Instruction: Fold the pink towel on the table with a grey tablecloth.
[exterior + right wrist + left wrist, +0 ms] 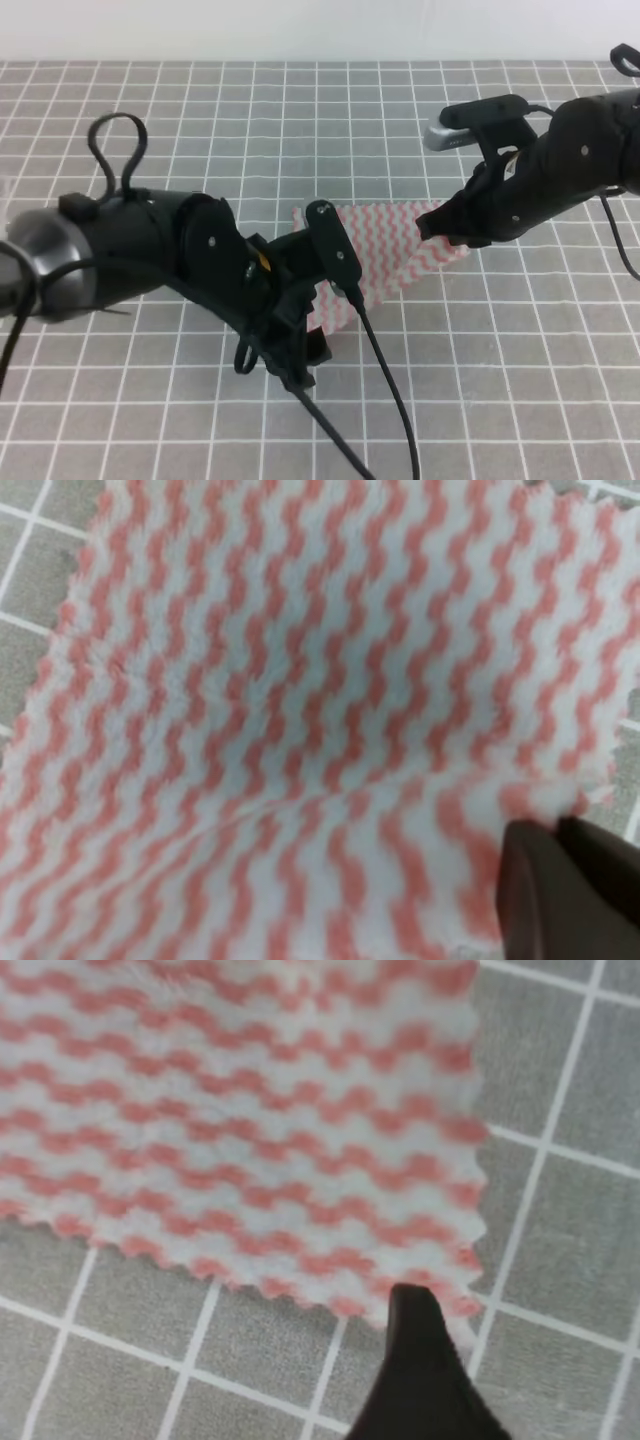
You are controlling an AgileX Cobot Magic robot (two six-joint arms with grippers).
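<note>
Exterior high: pink towel (pixel 385 250) on grey tablecloth (pixel 520 380)

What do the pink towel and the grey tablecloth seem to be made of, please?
The pink towel looks like soft, fuzzy microfibre or fleece: matte nap, blurred zigzag stripes, scalloped cut edge, and it creases limply. The grey tablecloth appears to be a felt-like, matte fabric with printed white grid lines; its exact fibre cannot be told.

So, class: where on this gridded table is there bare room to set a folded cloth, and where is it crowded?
Bare tablecloth runs along the far edge behind both arms, and at the near right, right of the cable. The middle is crowded: the pink towel lies between the left end effector and the right end effector.
</note>
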